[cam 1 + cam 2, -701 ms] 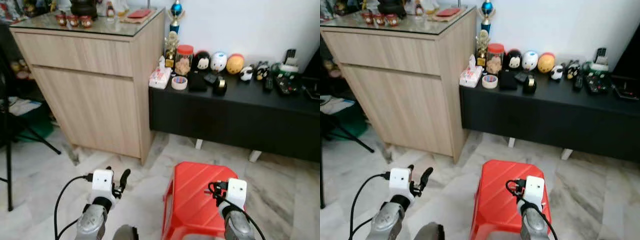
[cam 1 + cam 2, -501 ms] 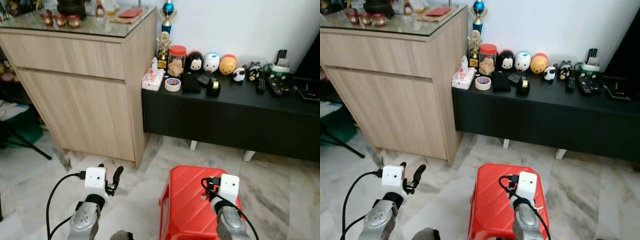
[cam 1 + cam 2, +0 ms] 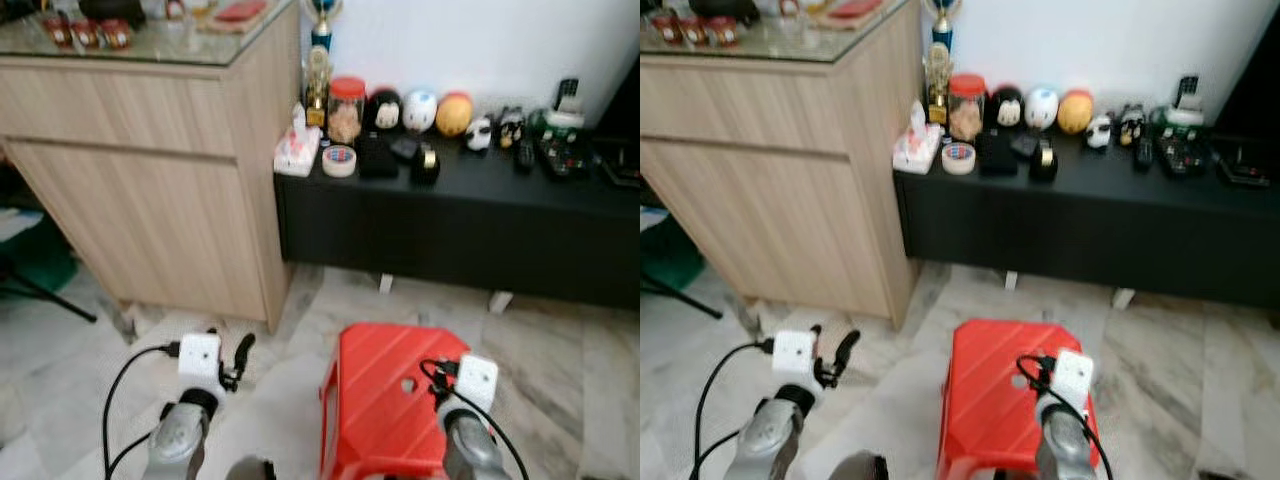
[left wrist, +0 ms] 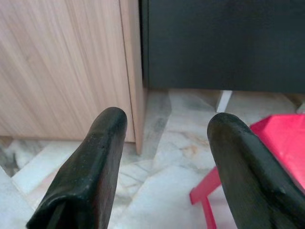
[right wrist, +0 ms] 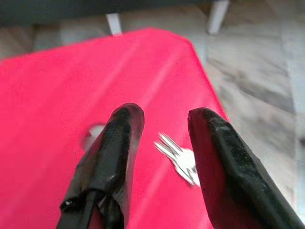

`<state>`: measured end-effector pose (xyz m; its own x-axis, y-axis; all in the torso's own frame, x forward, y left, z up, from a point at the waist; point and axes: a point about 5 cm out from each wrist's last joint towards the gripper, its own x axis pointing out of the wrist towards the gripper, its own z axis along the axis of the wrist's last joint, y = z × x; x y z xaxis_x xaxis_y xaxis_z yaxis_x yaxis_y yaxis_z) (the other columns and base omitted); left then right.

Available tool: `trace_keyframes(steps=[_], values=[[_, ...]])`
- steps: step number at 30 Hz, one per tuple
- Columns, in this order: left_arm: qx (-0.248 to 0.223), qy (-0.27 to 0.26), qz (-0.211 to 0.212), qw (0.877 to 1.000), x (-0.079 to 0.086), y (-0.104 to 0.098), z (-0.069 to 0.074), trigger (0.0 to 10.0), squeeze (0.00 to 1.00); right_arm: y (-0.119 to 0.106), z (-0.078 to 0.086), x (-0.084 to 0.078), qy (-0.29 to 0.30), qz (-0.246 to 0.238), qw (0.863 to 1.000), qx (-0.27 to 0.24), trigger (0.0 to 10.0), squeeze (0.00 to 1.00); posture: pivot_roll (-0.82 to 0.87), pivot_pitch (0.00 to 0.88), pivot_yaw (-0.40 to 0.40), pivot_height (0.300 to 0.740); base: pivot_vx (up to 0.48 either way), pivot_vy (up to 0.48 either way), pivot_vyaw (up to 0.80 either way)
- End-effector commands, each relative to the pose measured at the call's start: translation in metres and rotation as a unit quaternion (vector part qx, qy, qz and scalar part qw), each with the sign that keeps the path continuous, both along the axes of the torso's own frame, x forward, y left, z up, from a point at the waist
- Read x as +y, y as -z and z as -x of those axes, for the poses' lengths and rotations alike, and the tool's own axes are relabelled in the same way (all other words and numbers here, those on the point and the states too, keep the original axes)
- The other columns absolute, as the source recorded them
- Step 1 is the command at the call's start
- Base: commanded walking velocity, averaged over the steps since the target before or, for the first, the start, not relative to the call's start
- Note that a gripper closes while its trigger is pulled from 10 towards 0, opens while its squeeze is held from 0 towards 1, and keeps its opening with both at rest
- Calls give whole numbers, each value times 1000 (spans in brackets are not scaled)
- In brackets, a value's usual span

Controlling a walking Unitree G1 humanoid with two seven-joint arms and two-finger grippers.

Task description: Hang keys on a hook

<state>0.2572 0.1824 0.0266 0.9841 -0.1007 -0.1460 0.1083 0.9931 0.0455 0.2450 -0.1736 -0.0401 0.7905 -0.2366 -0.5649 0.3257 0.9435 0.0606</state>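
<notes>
On the red stool in front of the robot lie the keys, a small silver bunch resting flat on the seat near its round centre hole. The right gripper hovers just above them with its fingers spread, one on each side of the bunch and touching neither it nor the seat. So the step in hand is the pick-up; nothing is held yet.

The left gripper hangs idle over the marble floor, its fingers also wide apart, pointing toward the corner where the wooden cabinet meets the low black counter.

Next, I judge, the right gripper must drop straight down until its fingertips reach the seat, then close on the bunch. Thin keys lying flat on smooth plastic may slide or slip out, so a grip on the ring or the thickest part looks safest.

No hook can be made out. Once the keys are lifted, the robot will likely have to turn or walk to find one.
</notes>
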Motion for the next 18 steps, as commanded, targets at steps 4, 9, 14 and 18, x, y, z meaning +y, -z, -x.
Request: trace_keyframes(steps=[4, 9, 14, 18], values=[[7, 8, -2, 1000, -1, 1, 0, 10000, 0, 7, 4, 3, 6, -18, 999, 36, 10000, 933, 7, 17, -38, 642, 0, 0, 0], [7, 12, -2, 1000, -3, 0, -2, 10000, 0, 9, 5, 0, 29, -30, 998, 54, 10000, 1000, 12, 28, -39, 642, 0, 0, 0], [3, 18, -7, 1000, -3, -4, -12, 10000, 0, 6, 0, -1, 26, -25, 998, 57, 10000, 1000, 10, 47, -39, 642, 0, 0, 0], [-18, 3, 15, 1000, -1, -18, -23, 10000, 0, 1, -7, -1, 9, -12, 999, 48, 10000, 0, 17, 66, -41, 642, 0, 0, 0]])
